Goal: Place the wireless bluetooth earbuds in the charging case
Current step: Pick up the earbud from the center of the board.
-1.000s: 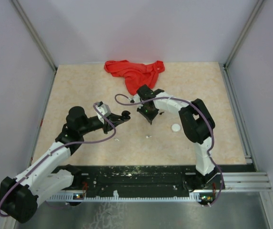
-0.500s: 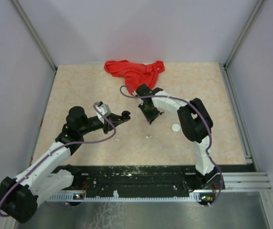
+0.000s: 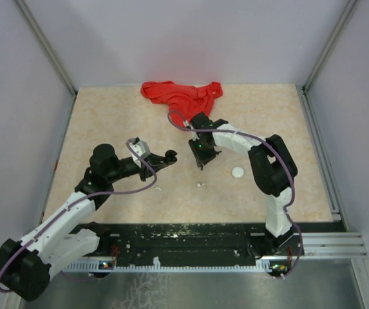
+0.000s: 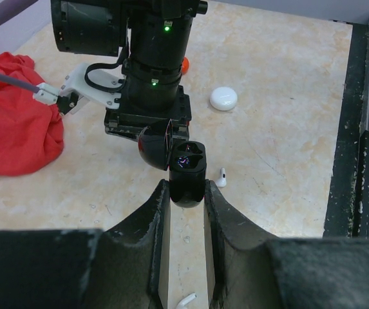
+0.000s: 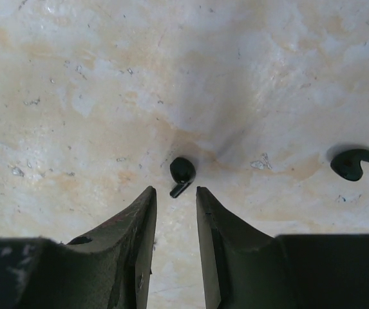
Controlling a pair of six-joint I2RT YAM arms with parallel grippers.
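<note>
The left pincer (image 4: 187, 196) is clamped on the black charging case (image 4: 187, 175), whose lid is open. The right pincer (image 5: 173, 193) has its jaws slightly apart and holds nothing. A black earbud (image 5: 182, 170) lies on the table (image 5: 75, 77) just ahead of its tips.

High rear overview, two close wrist views

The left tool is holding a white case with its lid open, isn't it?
Not quite. The left tool is holding a black case, not a white one. Its lid is open, just as you said. The left wrist view shows this. The white case lies shut on the table, and nothing is touching it.
</note>
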